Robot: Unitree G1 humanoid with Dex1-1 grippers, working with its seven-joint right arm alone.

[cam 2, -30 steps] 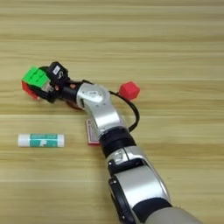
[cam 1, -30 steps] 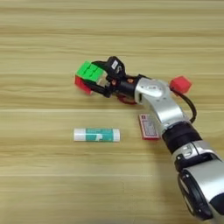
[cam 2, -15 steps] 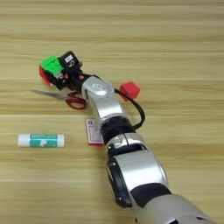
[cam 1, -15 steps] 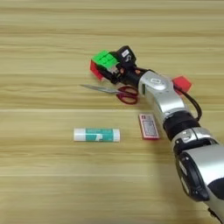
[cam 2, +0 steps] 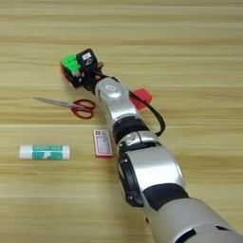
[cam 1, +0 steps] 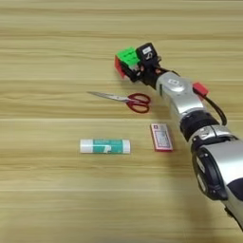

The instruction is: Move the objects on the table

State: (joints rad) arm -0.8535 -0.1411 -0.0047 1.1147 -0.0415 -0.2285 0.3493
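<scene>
Beyond the scissors, the right gripper is clamped on the puzzle cube.

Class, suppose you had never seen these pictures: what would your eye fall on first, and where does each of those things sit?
First comes the silver right arm, sweeping in from the bottom right across the table, its gripper at the green-and-red puzzle cube toward the far side. Next are the red-handled scissors lying just nearer than the cube, with the glue stick and the flat card box closer still.
</scene>
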